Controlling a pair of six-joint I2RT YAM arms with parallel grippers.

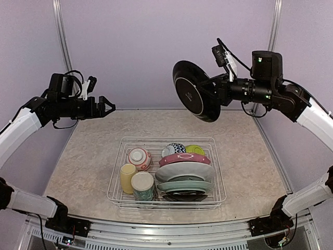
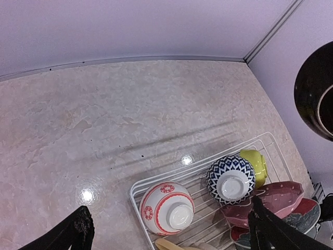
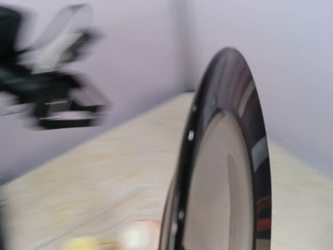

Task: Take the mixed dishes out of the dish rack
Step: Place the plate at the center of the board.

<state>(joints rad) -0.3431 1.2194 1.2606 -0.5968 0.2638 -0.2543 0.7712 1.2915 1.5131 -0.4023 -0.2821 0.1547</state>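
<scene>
The wire dish rack (image 1: 122, 172) sits mid-table. It holds a pale yellow mug (image 1: 127, 177), a floral cup (image 1: 143, 186), a red-patterned bowl (image 1: 139, 158), a black-and-white bowl (image 1: 176, 149), a lime-green bowl (image 1: 195, 150), and maroon (image 1: 184, 159), grey-white (image 1: 184, 171) and teal (image 1: 184, 186) plates. My right gripper (image 1: 214, 92) is shut on a black plate (image 1: 195, 90), held on edge high above the rack's back right; it fills the right wrist view (image 3: 223, 166). My left gripper (image 1: 106, 107) is open and empty, high above the table's back left. The left wrist view shows the red bowl (image 2: 167, 207) and black-and-white bowl (image 2: 231, 178).
Lilac walls with metal posts close in the table on the back and both sides. The marbled tabletop (image 1: 93, 151) surrounds the rack. Another dark plate (image 1: 184, 197) lies at the rack's front.
</scene>
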